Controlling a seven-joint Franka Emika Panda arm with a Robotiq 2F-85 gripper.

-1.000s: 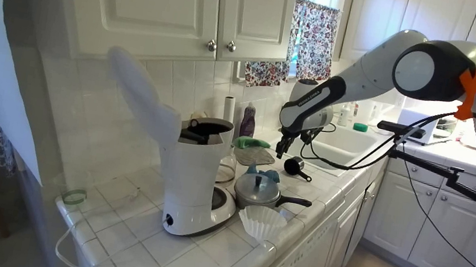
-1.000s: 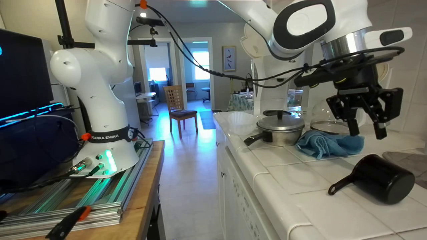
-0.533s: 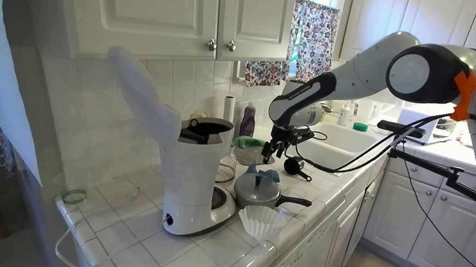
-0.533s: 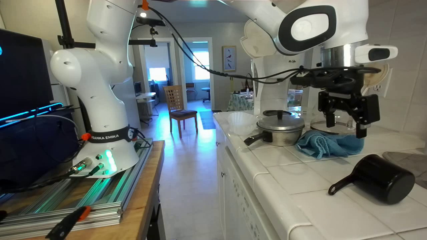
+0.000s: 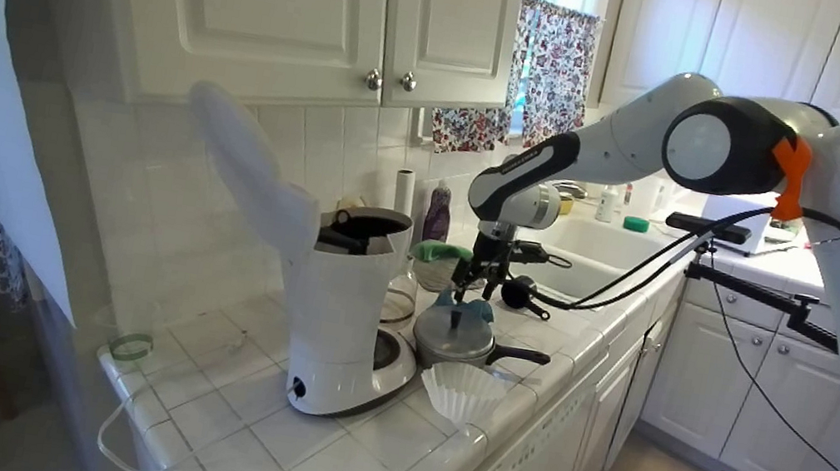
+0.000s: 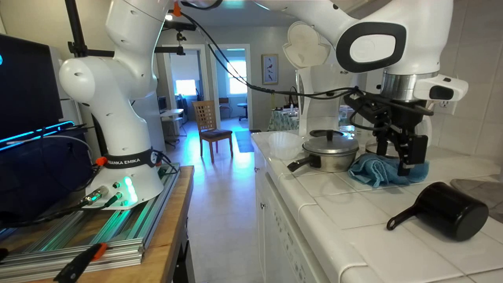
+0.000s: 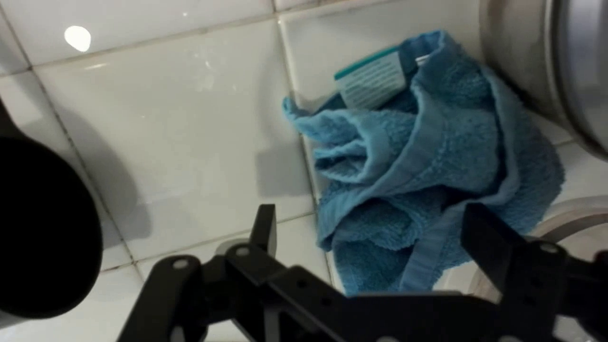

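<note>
At the far left of an exterior view, a dark flat screen (image 6: 27,78) stands behind the white robot arm (image 6: 122,129), whose base is fixed over silver metal rails (image 6: 125,251) on a light wooden stand (image 6: 167,224). Toward the middle, a brown lattice-backed wooden chair (image 6: 215,133) stands on the pale floor. Next comes the white-tiled table (image 6: 357,210), bearing first a white fluted paper filter (image 6: 283,146) near its edge, then a tall white coffee maker (image 6: 320,98) farther back, then a round, lidded steel saucepan (image 6: 334,161) with its black handle pointing toward the edge. Just right of the saucepan, the crumpled blue terry cloth (image 6: 379,173) lies on the tiles; in the wrist view a white printed tag (image 7: 373,78) juts from it. Above the cloth hangs the black two-fingered tool (image 6: 393,159), its jaws spread wide with nothing pinched, one over bare tile and one over the cloth in the wrist view; whether either touches the cloth cannot be told. Farther right, a glossy black cylindrical pot (image 6: 448,214) with a straight handle lies on its side, just before a flat grey mat (image 6: 477,188).
</note>
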